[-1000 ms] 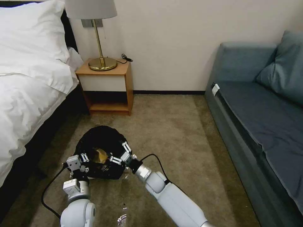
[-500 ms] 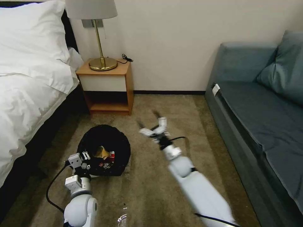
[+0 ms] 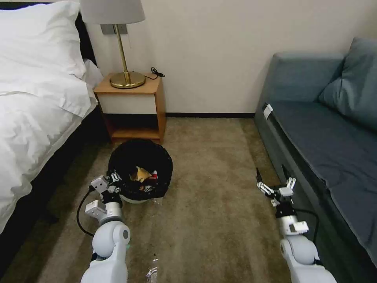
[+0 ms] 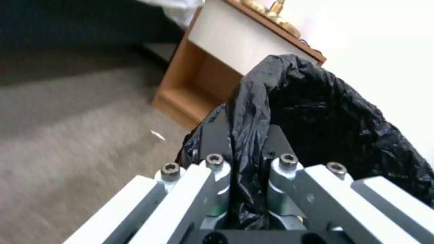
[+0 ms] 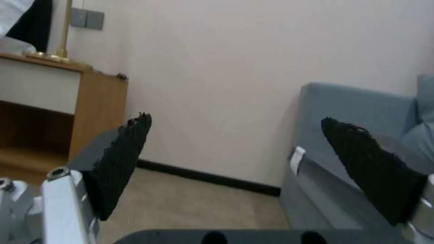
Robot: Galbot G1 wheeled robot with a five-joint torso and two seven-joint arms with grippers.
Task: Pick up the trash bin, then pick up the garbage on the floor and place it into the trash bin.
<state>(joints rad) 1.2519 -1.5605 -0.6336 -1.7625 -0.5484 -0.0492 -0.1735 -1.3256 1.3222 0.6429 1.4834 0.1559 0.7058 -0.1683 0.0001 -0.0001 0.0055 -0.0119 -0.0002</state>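
Left gripper (image 3: 112, 181) clamped on trash bin (image 3: 140, 169) liner rim, bin at 11 o'clock near nightstand (image 3: 131, 108). Right gripper (image 3: 275, 184) spread, empty, 2 o'clock. Wrappers binned; next calls for fetching plastic litter (image 3: 151, 272) at 6 o'clock.

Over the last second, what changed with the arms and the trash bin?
The right end effector left the trash bin and swung right, open and empty, beside the sofa. The left end effector, clamped on the bin's rim, carried it toward the nightstand. The wrappers stayed inside.
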